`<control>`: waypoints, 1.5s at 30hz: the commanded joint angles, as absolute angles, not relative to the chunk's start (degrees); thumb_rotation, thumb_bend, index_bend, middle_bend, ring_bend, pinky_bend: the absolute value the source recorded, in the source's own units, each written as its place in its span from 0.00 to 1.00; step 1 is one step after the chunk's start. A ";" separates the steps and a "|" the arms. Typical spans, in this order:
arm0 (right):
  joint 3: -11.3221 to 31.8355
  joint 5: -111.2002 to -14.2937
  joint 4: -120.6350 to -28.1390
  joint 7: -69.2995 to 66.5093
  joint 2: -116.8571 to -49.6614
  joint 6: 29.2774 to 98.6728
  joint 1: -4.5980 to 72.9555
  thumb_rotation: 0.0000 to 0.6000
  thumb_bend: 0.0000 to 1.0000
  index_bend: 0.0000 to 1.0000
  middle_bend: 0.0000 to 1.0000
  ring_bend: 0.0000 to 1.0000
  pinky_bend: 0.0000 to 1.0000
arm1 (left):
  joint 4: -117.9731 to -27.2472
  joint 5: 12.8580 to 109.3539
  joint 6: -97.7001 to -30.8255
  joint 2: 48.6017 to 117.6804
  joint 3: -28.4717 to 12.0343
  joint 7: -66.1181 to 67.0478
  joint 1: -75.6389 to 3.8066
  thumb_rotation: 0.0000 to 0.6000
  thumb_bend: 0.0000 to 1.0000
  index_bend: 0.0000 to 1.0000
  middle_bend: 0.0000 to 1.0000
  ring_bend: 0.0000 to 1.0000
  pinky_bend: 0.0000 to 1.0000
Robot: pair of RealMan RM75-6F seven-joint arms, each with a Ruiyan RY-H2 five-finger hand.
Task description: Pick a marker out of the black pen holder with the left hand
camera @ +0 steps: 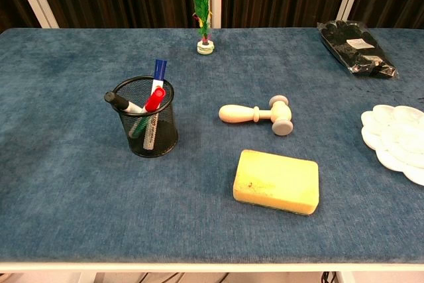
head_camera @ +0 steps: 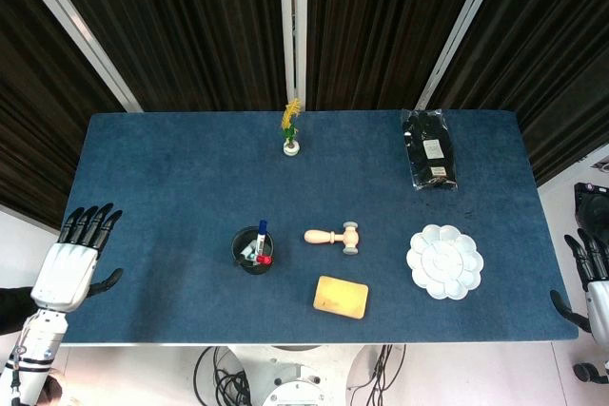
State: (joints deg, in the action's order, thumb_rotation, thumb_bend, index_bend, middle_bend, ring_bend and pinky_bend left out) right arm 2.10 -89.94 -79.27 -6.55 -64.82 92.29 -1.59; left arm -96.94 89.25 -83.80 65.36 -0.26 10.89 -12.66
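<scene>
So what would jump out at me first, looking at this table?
Probably the black mesh pen holder near the middle, with its blue, red and black markers sticking out. Right of it lie a wooden mallet and a yellow sponge. The open left hand hovers at the table's left edge.

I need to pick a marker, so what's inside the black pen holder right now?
The black pen holder contains four markers: a blue-capped marker, a red-capped marker, a black-capped marker and a green marker. Their lower bodies show only dimly through the mesh; the holder's bottom is hidden.
</scene>
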 commanded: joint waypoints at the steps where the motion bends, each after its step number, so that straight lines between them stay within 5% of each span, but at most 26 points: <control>1: 2.04 -90.26 -79.09 -6.70 -64.92 92.65 -1.68 1.00 0.22 0.00 0.00 0.00 0.00 | -96.89 89.52 -84.10 65.36 -0.27 10.64 -12.40 1.00 0.21 0.00 0.00 0.00 0.03; 20: 2.15 -91.25 -80.09 -5.34 -64.71 94.10 -1.88 1.00 0.22 0.00 0.00 0.00 0.00 | -101.30 94.80 -80.31 64.89 -0.05 12.21 -15.01 1.00 0.21 0.00 0.00 0.00 0.05; 29: 2.39 -90.74 -80.91 -5.16 -64.28 93.78 -1.80 1.00 0.22 0.00 0.00 0.00 0.00 | -105.86 95.17 -71.15 67.78 -1.75 19.60 -21.29 1.00 0.21 0.00 0.07 0.04 0.25; 35: 2.33 -90.45 -80.81 -5.47 -64.22 93.56 -1.91 1.00 0.22 0.00 0.00 0.00 0.00 | -106.72 93.70 -65.98 72.36 -2.63 24.94 -24.70 1.00 0.21 0.03 0.09 0.05 0.29; 45: 2.28 -90.20 -78.95 -8.13 -64.28 93.40 -2.05 1.00 0.22 0.00 0.00 0.00 0.00 | -102.28 93.18 -66.51 80.38 -3.06 27.50 -26.01 1.00 0.23 0.20 0.41 0.36 0.52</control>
State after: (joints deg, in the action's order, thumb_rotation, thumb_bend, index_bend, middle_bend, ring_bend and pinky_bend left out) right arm 2.26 -90.25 -78.99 -8.08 -64.26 93.45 -2.05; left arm -103.30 92.78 -65.61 79.24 -2.82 27.60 -25.88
